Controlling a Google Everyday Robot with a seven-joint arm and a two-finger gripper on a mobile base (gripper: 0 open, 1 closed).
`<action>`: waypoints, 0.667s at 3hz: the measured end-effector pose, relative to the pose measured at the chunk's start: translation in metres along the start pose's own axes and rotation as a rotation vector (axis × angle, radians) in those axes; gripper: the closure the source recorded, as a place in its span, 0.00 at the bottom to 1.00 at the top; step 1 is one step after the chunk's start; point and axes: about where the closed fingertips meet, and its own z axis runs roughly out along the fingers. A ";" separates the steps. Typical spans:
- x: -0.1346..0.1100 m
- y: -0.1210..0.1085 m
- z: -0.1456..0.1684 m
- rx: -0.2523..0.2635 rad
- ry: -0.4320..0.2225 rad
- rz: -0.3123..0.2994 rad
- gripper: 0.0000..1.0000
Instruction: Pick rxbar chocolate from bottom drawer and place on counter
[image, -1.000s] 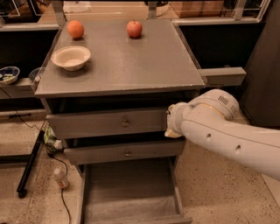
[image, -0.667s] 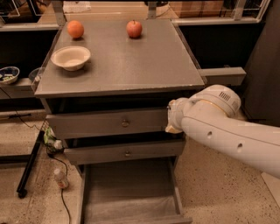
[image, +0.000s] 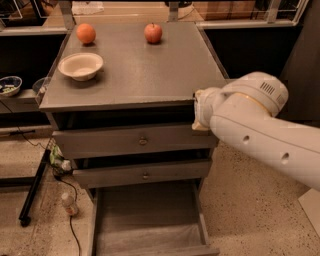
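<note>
The large flat grey speckled counter (image: 150, 70) carries three things, all well clear of the arm. A round orange fruit (image: 86, 33) sits near the back left corner. A red apple (image: 153, 33) stands near the back edge, about midway along it. A shallow cream bowl (image: 80, 65) rests toward the left edge. Off the left side, a small patterned bowl (image: 9, 85) sits on a dark lower shelf. On the speckled floor by the front left corner there is a clear plastic bottle (image: 69, 204) beside a black cable (image: 72, 227).

Below the counter's front edge, two grey upper drawers (image: 115, 142) with small brass knobs (image: 143, 141) each have a dark gap above them. The deep grey bottom drawer (image: 150, 235) stands pulled out toward me, its pale liner showing. I cannot make out the rxbar chocolate from here.

The thick white arm (image: 265, 140) reaches in from the right, sloping up to a rounded joint level with the counter. The gripper (image: 201, 111) is at the counter's front right corner, level with the top at its front edge and above the gap over the top drawer. I cannot tell whether it is released or clenched.
</note>
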 end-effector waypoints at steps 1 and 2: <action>0.000 -0.040 0.000 0.052 0.023 -0.018 1.00; 0.000 -0.042 0.001 0.051 0.019 -0.019 1.00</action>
